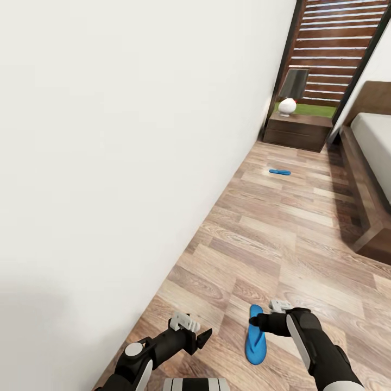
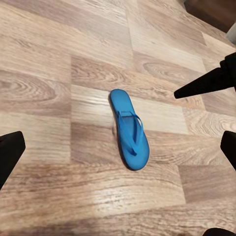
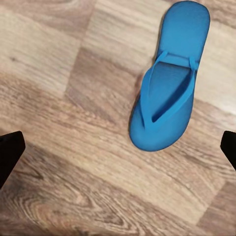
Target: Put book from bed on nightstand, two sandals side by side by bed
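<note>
Room: bedroom, white wall [image 1: 108, 136] on the left, wood-plank floor [image 1: 282, 239].
Nightstand [image 1: 297, 130]: far end, against the slatted wood panel; carries a white lamp [image 1: 288, 106].
Bed [image 1: 374, 157]: right side, light mattress on a dark frame.
Near sandal [image 1: 255, 336]: flat on the floor, between the two hands, strap side up.
Far sandal [image 1: 280, 172]: on the floor, well apart from the near one, short of the nightstand.
Left hand [image 1: 203, 338]: released, fingers spread, above the floor left of the near sandal.
Right hand [image 1: 260, 321]: released, fingers apart, just beside the near sandal; contact cannot be told.
</note>
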Tool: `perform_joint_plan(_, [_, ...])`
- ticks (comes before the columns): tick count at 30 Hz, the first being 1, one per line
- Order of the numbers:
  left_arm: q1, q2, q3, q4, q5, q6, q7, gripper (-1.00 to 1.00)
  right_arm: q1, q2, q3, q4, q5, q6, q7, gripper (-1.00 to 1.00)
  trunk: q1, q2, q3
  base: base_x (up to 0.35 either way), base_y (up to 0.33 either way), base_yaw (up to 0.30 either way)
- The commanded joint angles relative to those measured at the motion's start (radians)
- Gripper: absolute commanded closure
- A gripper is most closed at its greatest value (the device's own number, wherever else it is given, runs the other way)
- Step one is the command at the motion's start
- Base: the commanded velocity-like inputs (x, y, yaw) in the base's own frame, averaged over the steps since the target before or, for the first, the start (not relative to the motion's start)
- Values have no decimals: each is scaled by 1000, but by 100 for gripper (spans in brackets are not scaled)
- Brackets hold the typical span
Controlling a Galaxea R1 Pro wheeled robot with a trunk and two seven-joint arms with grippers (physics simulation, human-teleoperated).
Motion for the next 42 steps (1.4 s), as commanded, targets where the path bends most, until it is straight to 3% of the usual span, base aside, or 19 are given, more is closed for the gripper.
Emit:
perform_joint_plan(1, [0,0,1,-1,1,8,-3,-100,0,0,-2,-1,-4,5,1,-100,0,0,-1,0,0,0])
perform_joint_plan(8, [0,0,1,-1,1,8,-3,-100,0,-4,-5,-9,-5,-2,1,-100,0,0,-1,0,0,0])
perform_joint_plan(13, [0,0,0,-1,1,8,-3,-100,0,-2,-7,-9,-6,-127,0,-100,0,0,-1,0,0,0])
perform_joint_plan(16, [0,0,0,-1,0,8,-4,-100,0,-2,-7,-6,-7,-163,-1,-100,0,0,-1,0,0,0])
perform_joint_plan(27, [0,0,0,0,0,8,-3,-100,0,-4,-8,3,-6,-187,-12,-100,0,0,-1,0,0,0])
perform_joint_plan(29, [0,0,0,0,0,8,-3,-100,0,-4,-8,4,-6,-197,-28,-100,0,0,-1,0,0,0])
perform_joint_plan(32, [0,0,0,0,0,8,-3,-100,0,-4,-8,6,-5,-218,-117,-100,0,0,-1,0,0,0])
perform_joint_plan(35, [0,0,0,0,0,8,-3,-100,0,-6,-9,6,-6,-240,-162,-100,0,0,-1,0,0,0])
perform_joint_plan(42, [0,0,0,0,0,8,-4,-100,0,-4,-9,6,-8,-260,-183,-100,0,0,-1,0,0,0])
